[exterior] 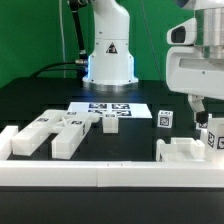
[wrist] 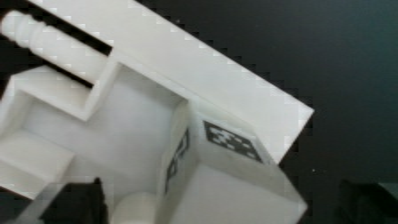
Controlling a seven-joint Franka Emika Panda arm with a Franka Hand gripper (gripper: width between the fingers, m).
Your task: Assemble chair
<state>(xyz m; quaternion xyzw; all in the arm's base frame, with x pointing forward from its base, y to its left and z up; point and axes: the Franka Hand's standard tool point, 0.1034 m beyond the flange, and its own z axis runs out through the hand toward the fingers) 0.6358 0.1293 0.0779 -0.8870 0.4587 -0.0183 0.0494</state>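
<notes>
The chair is in loose white pieces. Several chunky pieces [exterior: 62, 135] lie at the exterior view's left, and a small tagged block [exterior: 165, 118] stands right of the middle. A larger piece [exterior: 184, 151] with a tagged block [exterior: 213, 136] on it lies at the right. My gripper [exterior: 201, 112] hangs just above that piece. In the wrist view the piece [wrist: 160, 90] fills the left and lower middle of the picture, with its tag [wrist: 231, 141] and two pegs [wrist: 45, 36]. My gripper [wrist: 217, 206] is open, its dark fingers [wrist: 71, 205] standing wide apart on either side of the tagged block.
The marker board [exterior: 112, 108] lies flat on the black table behind the loose pieces. A white rail [exterior: 110, 176] borders the table's front edge. The robot base [exterior: 108, 55] stands at the back middle.
</notes>
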